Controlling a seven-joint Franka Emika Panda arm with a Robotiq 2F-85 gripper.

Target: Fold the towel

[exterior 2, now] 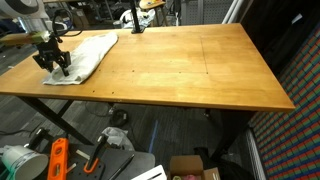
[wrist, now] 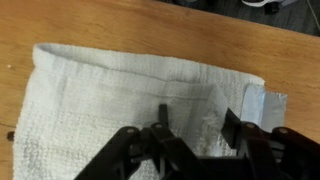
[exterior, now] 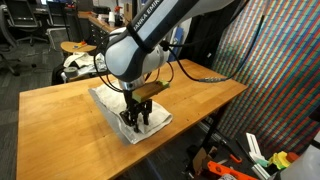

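White towel [exterior: 108, 100] lies spread by the wooden table's [exterior: 200, 95] corner, with the gripper [exterior: 138, 122] low over it, jaws apart. The risk, I'd say: a shallow pinch slips, or a sideways pull drags it off the edge.

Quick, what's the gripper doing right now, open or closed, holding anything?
Gripper: open, jaws spread apart low over the white towel, nothing clamped between them.

This looks like a lab or workshop. Black office chairs [exterior: 18, 38] stand behind the brown wooden worktop [exterior 2: 180, 70], and orange tools [exterior 2: 58, 160] lie in front of it.
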